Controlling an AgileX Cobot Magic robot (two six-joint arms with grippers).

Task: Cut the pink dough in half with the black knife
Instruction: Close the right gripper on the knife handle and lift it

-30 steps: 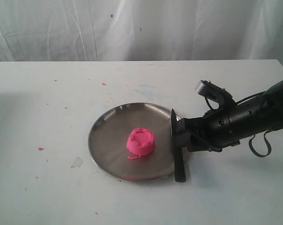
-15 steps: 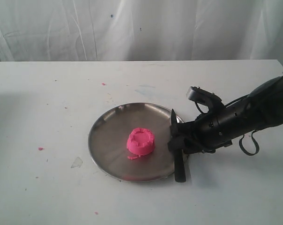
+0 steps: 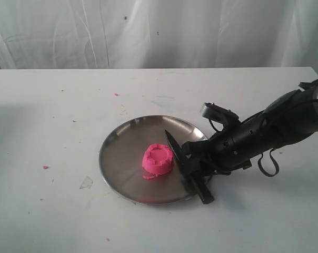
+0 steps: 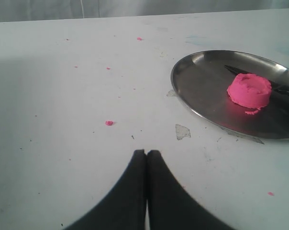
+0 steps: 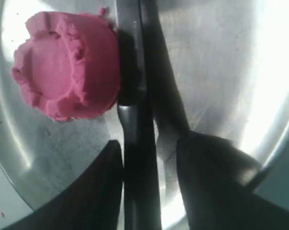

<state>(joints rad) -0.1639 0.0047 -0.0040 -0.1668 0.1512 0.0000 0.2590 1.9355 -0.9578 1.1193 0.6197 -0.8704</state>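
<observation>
The pink dough is a round puck with a ridged rim, whole, in the middle of the steel plate. The black knife lies slanted across the plate's right side, its blade right next to the dough and its handle end over the rim. My right gripper straddles the knife. One finger rests against it, and the other finger stands off with a gap, so the gripper is open. My left gripper is shut and empty over bare table, well away from the dough.
Tiny pink crumbs dot the white table, and a small clear scrap lies left of the plate. A white curtain hangs behind the table's far edge.
My right gripper has moved left onto the plate's rim and its jaws have narrowed around the knife. The knife has swung, its tip now close beside the dough. The left gripper's jaws are unchanged.
</observation>
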